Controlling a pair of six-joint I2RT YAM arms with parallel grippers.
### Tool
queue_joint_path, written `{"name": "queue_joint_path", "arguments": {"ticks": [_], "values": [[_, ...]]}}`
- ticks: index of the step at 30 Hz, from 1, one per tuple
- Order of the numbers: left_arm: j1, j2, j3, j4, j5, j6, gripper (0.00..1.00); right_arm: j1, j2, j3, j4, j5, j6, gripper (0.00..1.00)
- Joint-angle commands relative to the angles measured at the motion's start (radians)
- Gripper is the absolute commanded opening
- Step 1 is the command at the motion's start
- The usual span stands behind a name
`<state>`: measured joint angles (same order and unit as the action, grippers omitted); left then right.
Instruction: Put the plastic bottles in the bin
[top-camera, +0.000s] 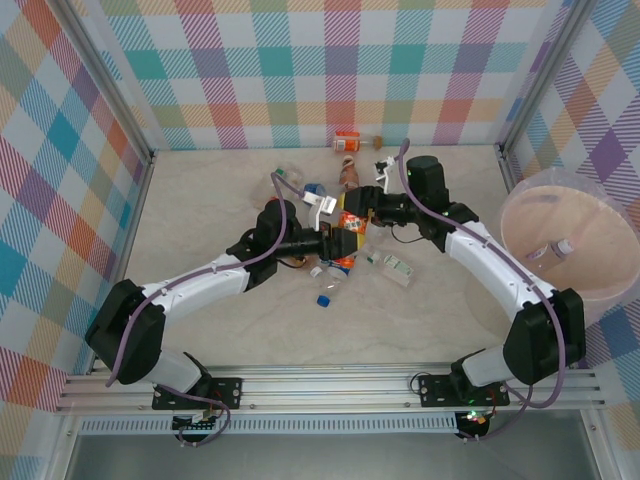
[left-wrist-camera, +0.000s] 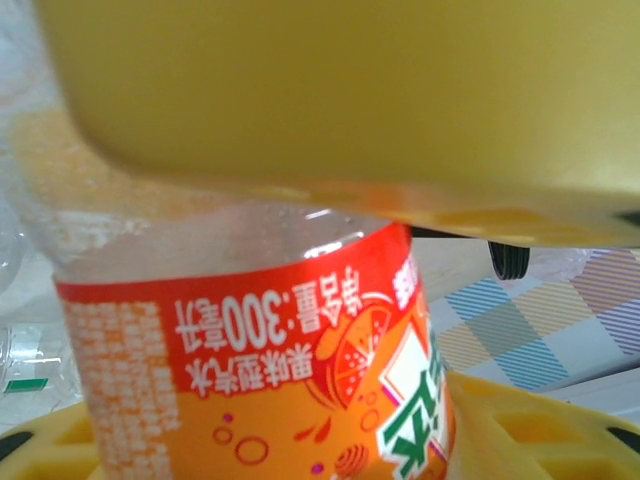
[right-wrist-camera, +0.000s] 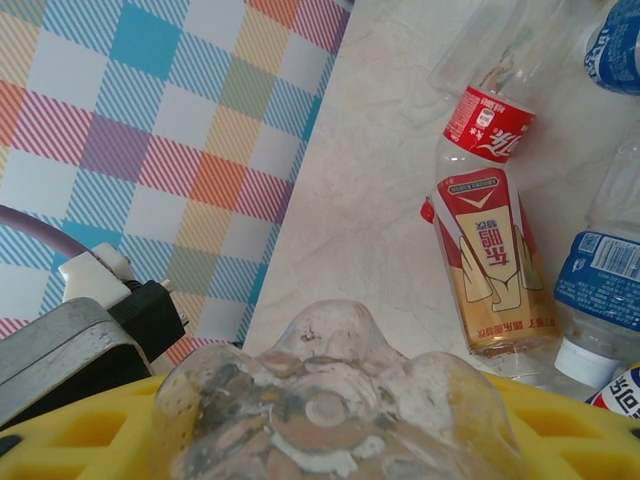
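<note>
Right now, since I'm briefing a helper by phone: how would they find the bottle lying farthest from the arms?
Look to the far checked wall, at its foot a little right of the middle. One bottle lies on its side along it, orange-red label showing. Unlike the brownish bottle just nearer, it lies closest to the wall.

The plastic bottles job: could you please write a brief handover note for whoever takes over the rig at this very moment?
Left hand: opening around the orange-labelled bottle at mid-table.
Right hand: closed round a clear bottle base, apparently the same bottle's.
Bin: at the right edge, with at least one small bottle inside.
Left to do: bin the held bottle, then the loose bottles beneath the hands and the bottle by the far wall.
</note>
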<state>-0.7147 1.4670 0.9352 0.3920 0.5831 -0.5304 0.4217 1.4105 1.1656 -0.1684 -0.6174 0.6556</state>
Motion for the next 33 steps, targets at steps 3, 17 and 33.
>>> {"name": "queue_joint_path", "arguments": {"ticks": [3,17,33], "values": [[-0.012,0.022,0.046,-0.044,-0.053,-0.024,0.8,0.005,-0.044,0.057,-0.123,0.144,-0.092,0.41],[-0.012,-0.162,-0.033,-0.19,-0.408,0.051,1.0,-0.097,-0.122,0.235,-0.41,0.423,-0.309,0.39],[-0.005,-0.265,-0.118,-0.414,-0.97,-0.095,1.0,-0.214,-0.145,0.655,-0.621,0.764,-0.588,0.39]]}}
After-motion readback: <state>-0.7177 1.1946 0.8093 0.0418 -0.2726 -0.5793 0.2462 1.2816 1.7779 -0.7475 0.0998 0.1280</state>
